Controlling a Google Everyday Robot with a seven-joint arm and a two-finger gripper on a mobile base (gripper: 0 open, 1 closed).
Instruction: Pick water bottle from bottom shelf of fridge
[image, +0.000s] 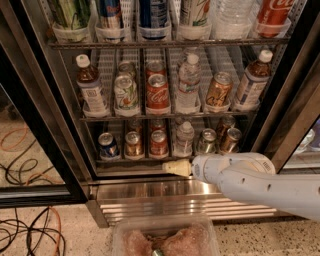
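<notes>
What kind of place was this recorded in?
Likely a shop or office pantry: a drinks fridge full of cans, cables on the floor. The gripper is at the bottom shelf's edge, below the water bottle.

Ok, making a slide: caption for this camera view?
Gripper near the bottom shelf of the fridge, just below the water bottle.

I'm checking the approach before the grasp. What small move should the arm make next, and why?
Probably raise the gripper a little and nudge it right: it sits at the front edge of the bottom shelf, below and slightly left of the water bottle, which stands between a red can and a silver can.
</notes>
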